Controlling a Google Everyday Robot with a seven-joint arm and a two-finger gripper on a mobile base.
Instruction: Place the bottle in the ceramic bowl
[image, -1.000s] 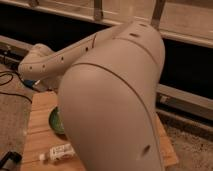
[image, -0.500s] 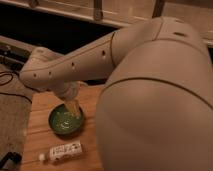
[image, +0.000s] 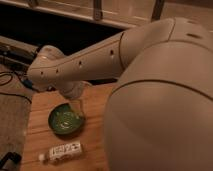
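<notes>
The bottle (image: 62, 151) lies on its side on the wooden table (image: 36, 137), near the front edge and at the left of the scene, with its small cap pointing left and its printed label turned up. It lies just in front of the ceramic bowl (image: 51, 120) without touching it, so the task is not yet begun: the bowl holds nothing but the shine of its green glaze. Lying flat, the bottle cannot tip over, but it could roll if it is nudged from the near or far side.

The gripper (image: 76, 104) hangs at the end of the white arm (image: 100, 55), which reaches in from the right and crosses the scene toward the far left. It hovers over the far right part of the bowl, above the rim, and not over the bottle. Its jaws stand apart with nothing between them, which suits a hand that has a pick to make.

My judgement is that the step in hand is the approach. The gripper is in the right area but over the wrong thing, so it needs to come nearer and a little left, past the bowl, and then go down. Because the bottle lies left to right, the jaws would best close across its narrow body, from the near and far sides. The bowl sits so close behind the bottle that the far finger has little room, and a careless descent could knock the rim or push the bottle toward the table's front edge
</notes>
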